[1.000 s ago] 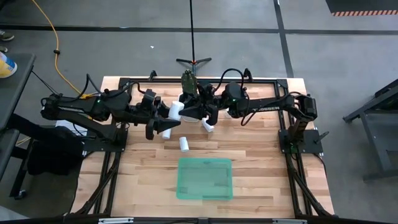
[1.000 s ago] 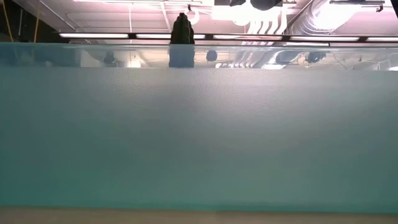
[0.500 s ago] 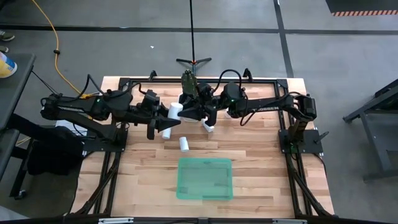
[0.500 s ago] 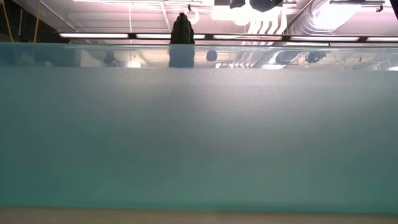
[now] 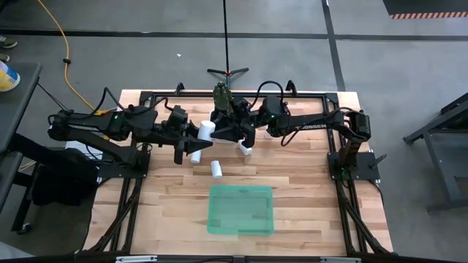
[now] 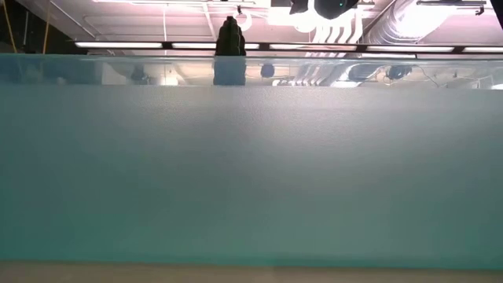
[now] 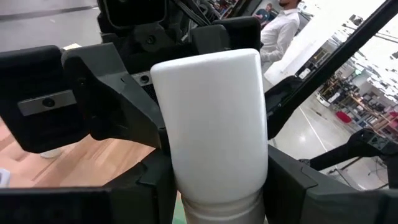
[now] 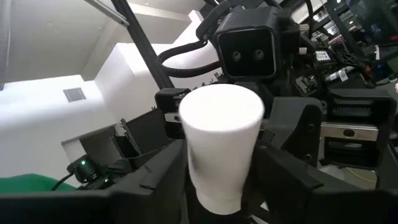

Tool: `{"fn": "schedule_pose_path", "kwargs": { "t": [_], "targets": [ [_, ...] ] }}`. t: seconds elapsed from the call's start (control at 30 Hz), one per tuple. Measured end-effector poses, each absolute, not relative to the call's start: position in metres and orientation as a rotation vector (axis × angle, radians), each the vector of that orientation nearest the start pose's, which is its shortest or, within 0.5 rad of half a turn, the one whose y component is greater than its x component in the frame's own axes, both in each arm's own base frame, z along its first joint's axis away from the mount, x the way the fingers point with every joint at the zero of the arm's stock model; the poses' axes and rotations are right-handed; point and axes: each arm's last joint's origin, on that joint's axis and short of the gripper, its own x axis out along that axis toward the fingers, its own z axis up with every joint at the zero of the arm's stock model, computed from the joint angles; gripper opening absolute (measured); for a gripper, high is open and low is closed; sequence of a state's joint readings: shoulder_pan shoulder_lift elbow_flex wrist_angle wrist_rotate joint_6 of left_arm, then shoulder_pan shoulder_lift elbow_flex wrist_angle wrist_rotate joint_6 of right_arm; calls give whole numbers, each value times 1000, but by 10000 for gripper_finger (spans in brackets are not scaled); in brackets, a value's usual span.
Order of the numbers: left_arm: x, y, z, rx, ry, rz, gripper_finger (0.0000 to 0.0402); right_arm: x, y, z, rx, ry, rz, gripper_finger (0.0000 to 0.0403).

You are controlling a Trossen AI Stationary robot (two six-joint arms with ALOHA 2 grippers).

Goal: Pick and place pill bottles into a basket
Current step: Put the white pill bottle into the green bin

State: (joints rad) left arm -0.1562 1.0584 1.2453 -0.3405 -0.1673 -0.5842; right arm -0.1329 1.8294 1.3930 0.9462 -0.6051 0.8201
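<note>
Above the centre of the high view, both dark arms meet over the pale wooden counter (image 5: 307, 190). The left pincer (image 5: 191, 150) is closed on a small white plastic pill bottle with a white cap (image 7: 211, 118), gripped between its two dark fingers (image 7: 152, 186). The right pincer (image 5: 238, 135) is opening to let go of the same bottle (image 8: 221, 143), its flat end facing the wrist camera. Another white bottle (image 5: 216, 169) lies on the counter just below the two pincers, apart from them. The shallow rectangular translucent green plastic basket (image 5: 241, 210) sits in the lower centre of the high view; its wall (image 6: 251, 173) fills nearly the whole low view.
</note>
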Motion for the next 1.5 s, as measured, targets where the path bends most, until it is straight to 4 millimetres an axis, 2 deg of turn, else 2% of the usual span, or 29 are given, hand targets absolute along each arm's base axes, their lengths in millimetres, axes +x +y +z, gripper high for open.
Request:
{"fn": "schedule_pose_path", "kwargs": {
  "t": [0.2,0.33,0.63,0.77,1.0,1.1,1.27,1.5],
  "targets": [
    [213,-29,423,-547,156,33,208,409,-52,359,547,-277,659,271],
    [213,-30,420,-546,200,12,208,406,-70,373,502,-279,681,298],
    [208,-35,405,-622,414,-120,208,401,-104,407,458,-130,733,303],
    [203,-36,395,-667,544,-118,208,403,-109,410,471,-11,716,303],
    [200,-37,380,-727,719,-66,208,402,-119,404,482,165,603,303],
    [207,-39,372,-745,786,-67,208,399,-126,402,492,220,526,303],
    [231,-46,350,-777,953,-115,208,387,-138,403,503,337,403,303],
    [253,-52,331,-797,1057,-192,208,354,-146,427,405,545,137,303]
  ]
}}
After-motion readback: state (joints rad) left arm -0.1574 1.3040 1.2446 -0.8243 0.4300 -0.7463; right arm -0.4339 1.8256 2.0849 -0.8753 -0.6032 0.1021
